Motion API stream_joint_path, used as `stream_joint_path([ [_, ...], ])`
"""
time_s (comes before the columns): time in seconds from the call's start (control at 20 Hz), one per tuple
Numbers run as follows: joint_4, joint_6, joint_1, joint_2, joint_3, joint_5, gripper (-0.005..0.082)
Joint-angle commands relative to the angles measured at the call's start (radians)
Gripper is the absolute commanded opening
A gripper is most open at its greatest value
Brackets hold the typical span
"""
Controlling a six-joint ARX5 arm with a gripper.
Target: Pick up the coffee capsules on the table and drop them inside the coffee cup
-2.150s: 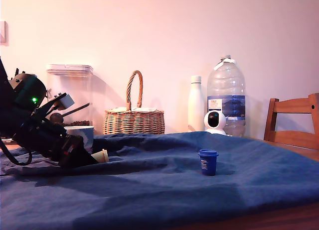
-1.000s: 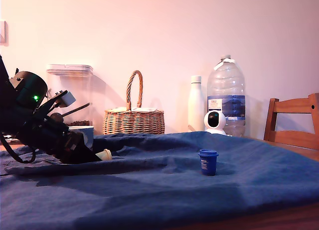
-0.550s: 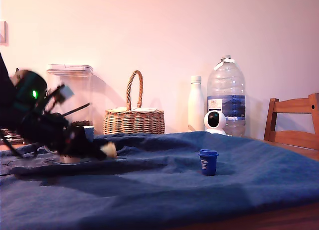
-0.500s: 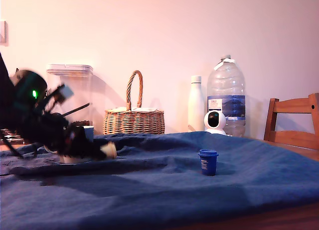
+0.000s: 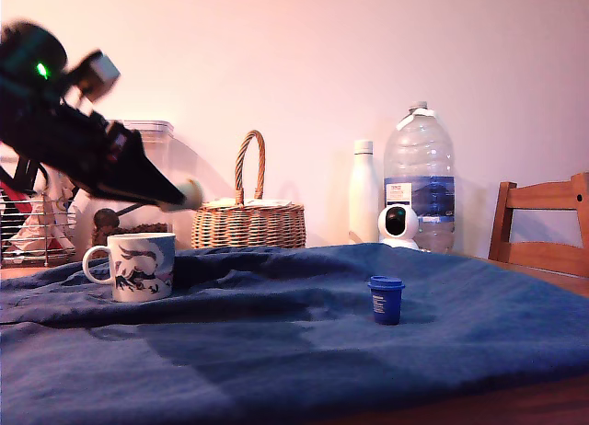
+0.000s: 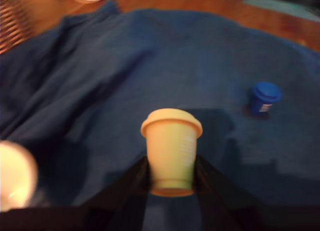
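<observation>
Nearest the wrist camera, the gripper (image 6: 172, 177) pinches the cream capsule (image 6: 171, 150) by its narrow base, one dark finger (image 6: 131, 187) pressed to each side and the rimmed lid pointing away from the arm. Holding it low on the taper leaves the wide lid free, which should let the pod fall cleanly once the fingers part. Below it lies only the wrinkled dark blue cloth (image 6: 125, 66) that drapes the table, so the pod is in the air, not resting on anything.

In the exterior view the arm is raised at that view's left, motion-blurred, with the gripper (image 5: 181, 196) angled downward and a pale blob at its tip that is probably the same capsule, though the blur makes this hard to confirm. The coffee cup (image 5: 143, 266) stands upright on the cloth below and a little toward the exterior view's left of the tip, its handle turned the same way. The lift looks meant to clear the cup's rim, and the pod seems not yet over the opening.

Farther out, the dark blue capsule (image 5: 386, 299) sits upright on the cloth, well apart from the cup, waiting its turn. Behind everything stand a clear canister (image 5: 138, 181), a wicker basket (image 5: 248, 220), a white bottle (image 5: 363, 190), a small round camera (image 5: 401, 224) and a large water jug (image 5: 419, 172).
</observation>
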Motion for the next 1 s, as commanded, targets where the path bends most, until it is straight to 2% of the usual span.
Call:
stream_joint_path([
  [0.0,-0.007,-0.006,0.021,-0.023,-0.015,-0.040,0.0122],
  [0.05,-0.008,-0.107,0.027,-0.028,-0.016,-0.068,0.0122],
  [0.1,-0.004,-0.107,0.031,-0.034,-0.021,-0.098,0.0122],
  [0.15,0.015,-0.146,0.031,-0.037,-0.031,-0.143,0.0122],
  [0.2,0.037,-0.146,0.031,-0.042,-0.044,-0.182,0.0122],
  [0.25,0.057,-0.187,0.031,-0.046,-0.056,-0.220,0.0122],
  [0.3,0.077,-0.212,0.031,-0.051,-0.070,-0.248,0.0122],
  [0.35,0.110,-0.212,0.031,-0.058,-0.091,-0.276,0.0122],
  [0.4,0.146,-0.257,0.031,-0.067,-0.114,-0.295,0.0122],
  [0.45,0.178,-0.277,0.029,-0.074,-0.137,-0.325,0.0122],
  [0.55,0.219,-0.292,0.029,-0.092,-0.169,-0.400,0.0122],
  [0.6,0.229,-0.292,0.029,-0.101,-0.177,-0.411,0.0122],
  [0.95,0.256,-0.290,0.029,-0.128,-0.177,-0.404,0.0122],
])
